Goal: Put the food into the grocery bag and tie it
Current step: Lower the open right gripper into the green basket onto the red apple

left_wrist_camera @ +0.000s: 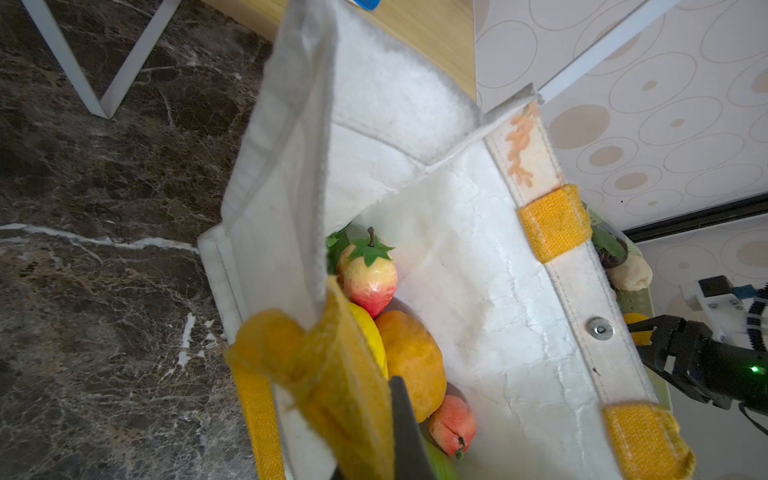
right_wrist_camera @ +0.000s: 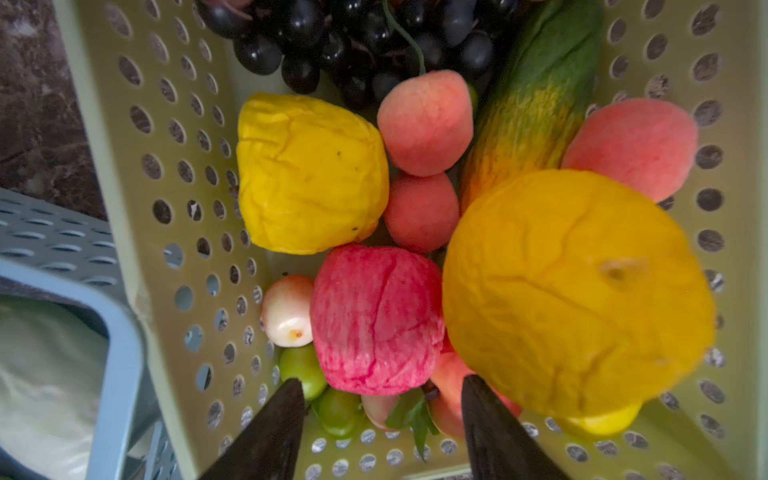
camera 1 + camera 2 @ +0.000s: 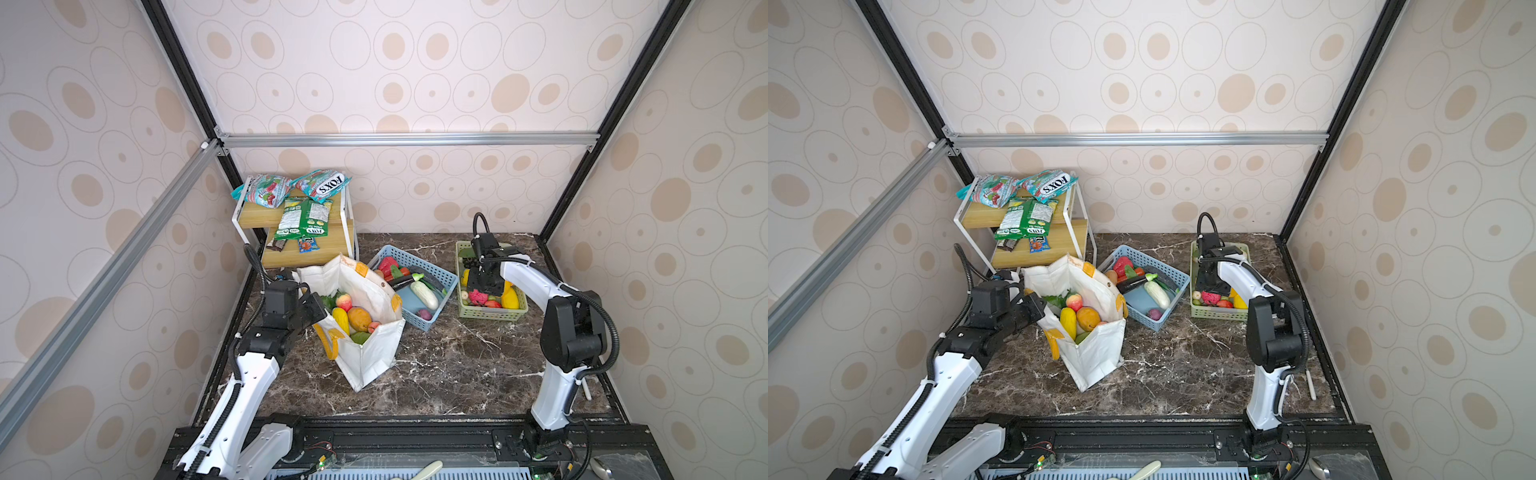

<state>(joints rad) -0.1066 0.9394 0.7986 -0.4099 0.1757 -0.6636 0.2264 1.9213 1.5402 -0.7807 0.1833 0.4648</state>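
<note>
The white grocery bag [image 3: 368, 357] [image 3: 1096, 359] stands open at the left middle of the marble table in both top views. Food [image 3: 353, 318] lies inside it: a yellow fruit, an orange one [image 1: 411, 357] and pink ones. My left gripper [image 3: 314, 308] [image 1: 390, 397] is shut on the bag's near yellow handle [image 1: 328, 374] at the rim. My right gripper [image 3: 484, 286] [image 2: 382, 382] hangs open just above more food in the green basket [image 3: 494, 318]. A wrinkled pink fruit [image 2: 374, 320] lies ahead of the open jaws, with a big yellow one [image 2: 577, 291] beside it.
A blue basket [image 3: 436, 270] with vegetables sits between the bag and the green basket. A wooden two-step shelf [image 3: 309, 249] with foil snack packets stands at the back left. A white stick [image 3: 586, 388] lies by the table's right edge.
</note>
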